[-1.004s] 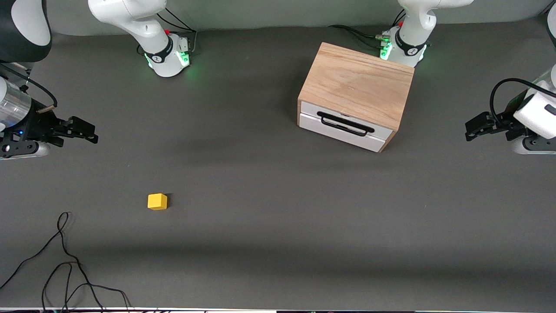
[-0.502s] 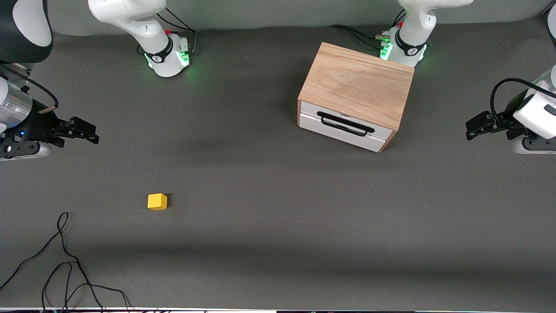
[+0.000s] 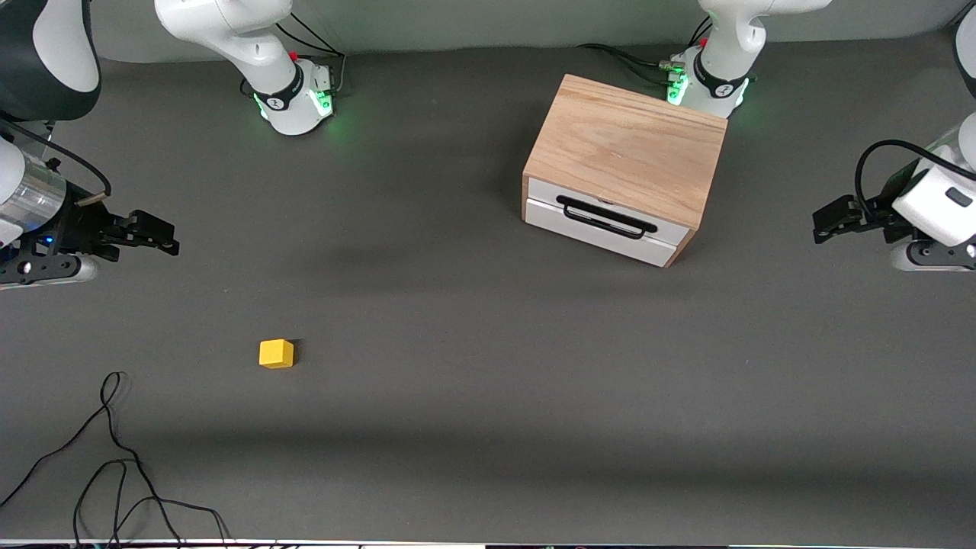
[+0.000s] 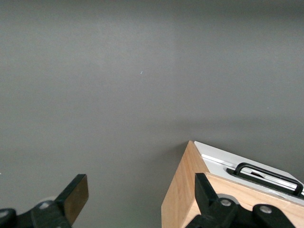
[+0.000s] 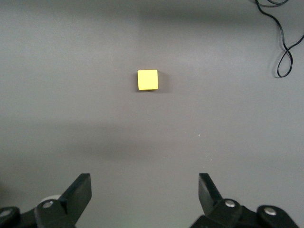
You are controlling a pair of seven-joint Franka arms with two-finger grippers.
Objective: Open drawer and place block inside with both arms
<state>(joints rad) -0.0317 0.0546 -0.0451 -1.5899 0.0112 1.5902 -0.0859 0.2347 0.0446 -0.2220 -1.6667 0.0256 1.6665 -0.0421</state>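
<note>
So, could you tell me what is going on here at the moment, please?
Nothing is being handled yet. The drawer in the wooden cabinet is shut, and the yellow block sits alone on the table, nearer to the front camera and toward the right arm's end. The right claw hangs open and empty above the table at that end, with the block in its wrist view. The left claw is open and empty too, in the air at the left arm's end, beside the cabinet.

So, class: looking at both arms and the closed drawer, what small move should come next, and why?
Probably the left gripper moves to the drawer handle: the drawer is shut, so the block cannot go in yet. Both grippers are open and empty, the right gripper over bare table at its arm's end.
</note>
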